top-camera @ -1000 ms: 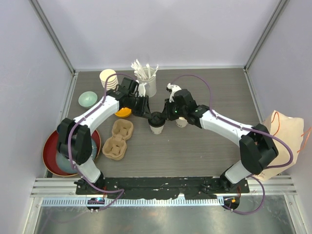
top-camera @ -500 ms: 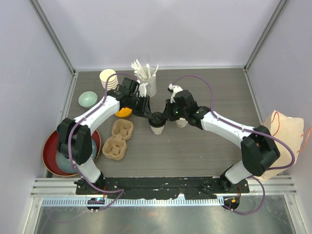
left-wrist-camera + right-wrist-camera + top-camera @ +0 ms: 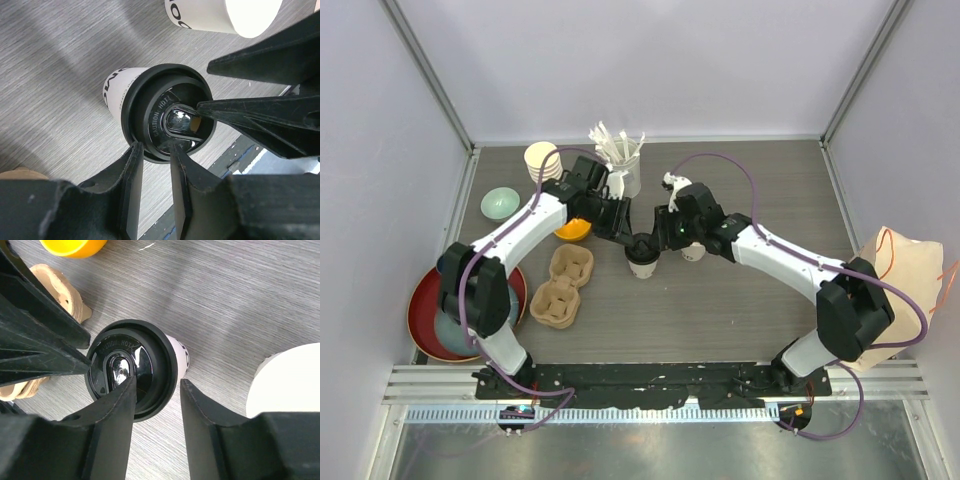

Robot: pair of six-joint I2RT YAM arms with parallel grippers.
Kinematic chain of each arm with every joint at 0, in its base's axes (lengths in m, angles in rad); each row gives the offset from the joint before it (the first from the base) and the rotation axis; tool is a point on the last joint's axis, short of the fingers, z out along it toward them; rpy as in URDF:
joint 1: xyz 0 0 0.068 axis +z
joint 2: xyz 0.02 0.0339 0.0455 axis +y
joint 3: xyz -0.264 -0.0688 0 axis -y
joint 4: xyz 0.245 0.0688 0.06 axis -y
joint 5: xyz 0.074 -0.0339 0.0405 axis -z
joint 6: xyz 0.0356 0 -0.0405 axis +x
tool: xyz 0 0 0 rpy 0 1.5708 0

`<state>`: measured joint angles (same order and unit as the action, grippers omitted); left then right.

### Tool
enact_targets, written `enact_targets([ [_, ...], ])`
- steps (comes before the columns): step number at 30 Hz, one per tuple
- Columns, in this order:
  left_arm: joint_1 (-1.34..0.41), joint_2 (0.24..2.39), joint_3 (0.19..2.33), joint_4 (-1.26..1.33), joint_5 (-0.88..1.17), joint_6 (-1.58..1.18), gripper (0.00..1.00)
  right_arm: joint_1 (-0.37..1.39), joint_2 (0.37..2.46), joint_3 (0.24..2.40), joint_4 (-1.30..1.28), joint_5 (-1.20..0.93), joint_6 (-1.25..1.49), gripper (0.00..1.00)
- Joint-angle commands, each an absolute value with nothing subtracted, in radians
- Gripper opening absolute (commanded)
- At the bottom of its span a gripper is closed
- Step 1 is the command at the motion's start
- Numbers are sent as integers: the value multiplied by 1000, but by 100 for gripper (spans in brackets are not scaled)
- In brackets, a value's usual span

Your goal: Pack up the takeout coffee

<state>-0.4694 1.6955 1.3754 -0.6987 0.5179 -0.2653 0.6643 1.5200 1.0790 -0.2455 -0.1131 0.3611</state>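
Observation:
One takeout coffee cup (image 3: 642,262), white with a black lid (image 3: 642,246), stands mid-table. It also shows in the left wrist view (image 3: 116,90) and the right wrist view (image 3: 181,356). My left gripper (image 3: 628,236) reaches it from the left, its jaws part open, both fingertips over the lid's near rim (image 3: 150,154). My right gripper (image 3: 658,238) is open from the right, with one finger on the lid's top (image 3: 131,371) and the other outside the rim. A second white cup (image 3: 692,250) stands lidless just to the right.
A cardboard cup carrier (image 3: 562,288) lies left of the cup. An orange bowl (image 3: 572,231), a stack of cream cups (image 3: 542,160) and a stirrer holder (image 3: 622,165) stand behind. A green bowl (image 3: 500,203), a red plate (image 3: 420,300) and a paper bag (image 3: 905,290) sit at the sides.
Both grippers stay at the lidded cup. The left gripper has shifted slightly back and the right a little nearer; the cup has barely moved.

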Motion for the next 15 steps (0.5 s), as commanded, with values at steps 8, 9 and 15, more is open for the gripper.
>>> enact_targets([
  [8,-469,1690,1497,-804,548,-184,39,669,1462,1236,-344,-167,100,65],
  [9,-466,1686,1502,-807,548,-184,40,670,1433,1238,-339,-211,48,65],
  [15,-446,1660,1451,-756,519,-276,40,669,1286,1056,-115,-555,-466,62],
])
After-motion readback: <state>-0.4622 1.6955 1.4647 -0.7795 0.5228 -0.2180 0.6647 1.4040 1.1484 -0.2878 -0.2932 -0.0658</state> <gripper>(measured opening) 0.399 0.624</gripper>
